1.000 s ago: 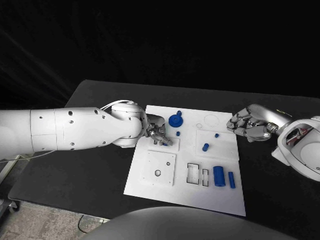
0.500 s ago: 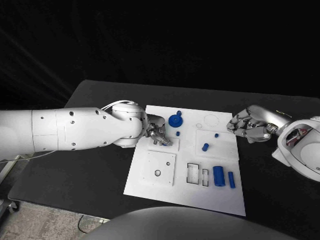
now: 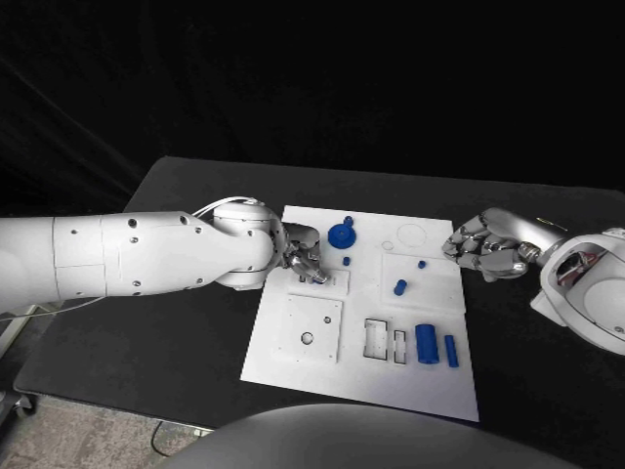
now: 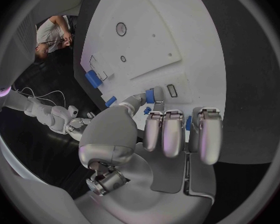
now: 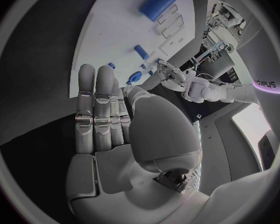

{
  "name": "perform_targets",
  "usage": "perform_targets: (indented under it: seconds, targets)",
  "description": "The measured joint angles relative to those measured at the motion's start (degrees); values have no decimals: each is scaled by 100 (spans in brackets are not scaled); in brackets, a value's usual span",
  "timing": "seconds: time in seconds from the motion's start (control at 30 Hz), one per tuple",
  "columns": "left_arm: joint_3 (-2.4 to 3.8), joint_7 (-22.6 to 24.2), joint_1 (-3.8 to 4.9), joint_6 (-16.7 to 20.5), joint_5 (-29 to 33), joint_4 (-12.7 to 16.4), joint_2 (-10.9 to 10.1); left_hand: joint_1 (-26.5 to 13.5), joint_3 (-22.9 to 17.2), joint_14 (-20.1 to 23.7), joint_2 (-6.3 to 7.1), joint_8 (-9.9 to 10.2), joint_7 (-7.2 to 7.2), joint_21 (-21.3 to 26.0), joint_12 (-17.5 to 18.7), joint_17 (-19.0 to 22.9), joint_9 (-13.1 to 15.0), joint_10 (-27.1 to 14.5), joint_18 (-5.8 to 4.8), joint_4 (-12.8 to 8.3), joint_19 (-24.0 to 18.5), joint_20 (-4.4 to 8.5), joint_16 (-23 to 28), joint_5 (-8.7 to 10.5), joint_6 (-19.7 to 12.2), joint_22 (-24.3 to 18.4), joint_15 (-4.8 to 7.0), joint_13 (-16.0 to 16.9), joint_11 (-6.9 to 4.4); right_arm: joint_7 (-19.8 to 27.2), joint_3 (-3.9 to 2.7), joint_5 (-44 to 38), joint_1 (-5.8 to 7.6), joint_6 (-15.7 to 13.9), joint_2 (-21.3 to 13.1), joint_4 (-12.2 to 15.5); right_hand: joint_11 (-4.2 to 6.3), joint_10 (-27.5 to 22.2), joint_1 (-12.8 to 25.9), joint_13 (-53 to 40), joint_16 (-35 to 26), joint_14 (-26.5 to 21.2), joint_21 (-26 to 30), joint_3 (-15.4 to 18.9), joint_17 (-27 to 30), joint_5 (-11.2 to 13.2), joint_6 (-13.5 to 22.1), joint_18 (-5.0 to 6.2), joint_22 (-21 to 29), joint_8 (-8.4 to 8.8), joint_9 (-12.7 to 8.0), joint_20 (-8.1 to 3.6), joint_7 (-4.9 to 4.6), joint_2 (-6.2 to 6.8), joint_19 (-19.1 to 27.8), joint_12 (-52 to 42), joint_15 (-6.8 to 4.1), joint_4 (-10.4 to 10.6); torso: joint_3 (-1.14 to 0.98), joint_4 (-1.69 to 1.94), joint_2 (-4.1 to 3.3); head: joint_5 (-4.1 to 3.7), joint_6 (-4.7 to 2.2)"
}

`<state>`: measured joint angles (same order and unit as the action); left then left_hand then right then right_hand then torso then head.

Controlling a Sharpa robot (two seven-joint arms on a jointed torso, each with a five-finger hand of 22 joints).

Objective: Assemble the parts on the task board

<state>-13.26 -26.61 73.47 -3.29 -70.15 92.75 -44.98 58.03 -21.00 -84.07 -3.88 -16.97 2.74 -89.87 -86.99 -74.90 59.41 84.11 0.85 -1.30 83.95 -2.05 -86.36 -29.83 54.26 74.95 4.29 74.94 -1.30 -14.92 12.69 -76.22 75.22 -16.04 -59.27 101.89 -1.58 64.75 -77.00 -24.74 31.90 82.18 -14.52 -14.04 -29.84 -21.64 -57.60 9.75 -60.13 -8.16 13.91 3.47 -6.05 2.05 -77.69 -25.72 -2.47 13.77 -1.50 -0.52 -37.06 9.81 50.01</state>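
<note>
- We found the task board (image 3: 376, 376) lying on the black table (image 3: 186, 322), roughly central, with its long sides running from the far edge toward the near edge.
- The left hand (image 3: 305, 260) was over the board's left edge, toward the far left corner. In the left wrist view, a small blue part (image 4: 150, 95) was pinched between the thumb and a fingertip, while the other fingers (image 4: 167, 134) were curled in toward the palm.
- The right hand (image 3: 484, 246) was just off the board's right edge, above the table, with its fingers curled inward on nothing. In the right wrist view, the fingers (image 5: 96, 109) lay close together.
- A round blue part (image 3: 344, 234) sat near the board's far edge, just beside the left hand.
- Two small blue parts (image 3: 401, 287) occupied the square plate toward the right edge, well apart from each other.
- A large blue cylinder (image 3: 427, 344) and a slimmer blue bar (image 3: 452, 351) lay side by side near the board's right edge, toward the near corner.
- A square plate with a hole (image 3: 312, 328) sat by the board's left edge.
</note>
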Motion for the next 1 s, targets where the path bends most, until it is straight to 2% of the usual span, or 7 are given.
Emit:
perform_targets:
  seconds: [0.23, 0.33, 0.53, 0.73, 0.87, 1.0]
  targets:
    - [-5, 12, 21, 71, 160, 86, -84, -82, -246, 0, 82, -25, 21, 0, 28, 0, 136, 0, 0, 47, 0, 0, 0, -9, 21, -1, 0, 0, 0, -33, 0, 0, -11, 45, 15, -11, -1, 0, -46, 19, -23, 0, 24, -23, -5, 0, 28, 0, 7, 0, 5, 0, -3, 0, 0, 10, 0, -9, 0, 0, 3, -26, 0]
    - [-5, 20, 79, 74, 289, 100, -96, -134, -314, 0, 82, -25, 22, 0, 58, 0, 165, 0, 0, 76, 0, 0, 0, -101, 22, -1, 0, 0, 0, -48, 0, 0, -14, 63, 21, -17, -1, 0, -58, 27, -23, 0, 23, -36, -5, 0, 36, 0, 7, 0, 4, 0, 4, -11, 0, 22, 0, -22, 0, 0, 4, -30, 0]
    - [-1, 32, 185, 20, 595, 84, -70, -153, -332, 0, 90, -25, 22, 0, 66, 0, 187, 0, 0, 73, 0, 0, 0, -108, 23, -1, 0, 0, 0, -70, 0, 0, -19, 87, 27, -23, -1, 0, -69, 31, -23, 0, 23, -39, -5, 0, 37, 0, 7, -1, 4, 0, 4, -22, 0, 22, 0, -25, 0, 0, 3, -36, 0]
    - [-2, 34, 312, -143, 787, -95, 75, -175, -373, 0, 112, -25, 42, 0, 66, 0, 225, 0, 1, 77, 0, 0, 0, -107, 43, -2, 0, 0, 0, -89, 0, 0, -22, 110, 30, -29, -1, -1, -69, 31, -23, 0, 23, -39, -4, 0, 36, 0, 6, -1, 3, 0, 4, -22, 0, 22, 0, -25, -3, 0, 3, -39, 0]
    - [-1, 34, 383, -296, 882, -286, 197, -215, -470, 0, 152, -25, 43, 0, 66, -4, 245, 0, 0, 30, 0, 0, 0, 65, 43, -2, 0, 0, 0, -98, 1, 0, -24, 120, 33, -31, -1, -1, -69, 31, -23, 0, 23, -39, -4, 0, 36, 0, 6, -1, 3, 0, 4, -22, 0, 22, 0, -25, -3, -2, 3, -32, 0]
    - [0, 25, 422, -512, 922, -466, 315, -220, -506, 0, 157, -24, 63, 0, 66, -4, 260, 0, 0, 9, 0, 0, 0, 157, 63, -2, 0, 0, 0, -106, 1, 0, -27, 129, 31, -32, -1, -1, -69, 37, -23, 0, 23, -39, -4, 0, 36, 0, 11, -1, 3, 0, 4, -22, 0, 22, 0, -25, -7, -2, 3, -35, 0]
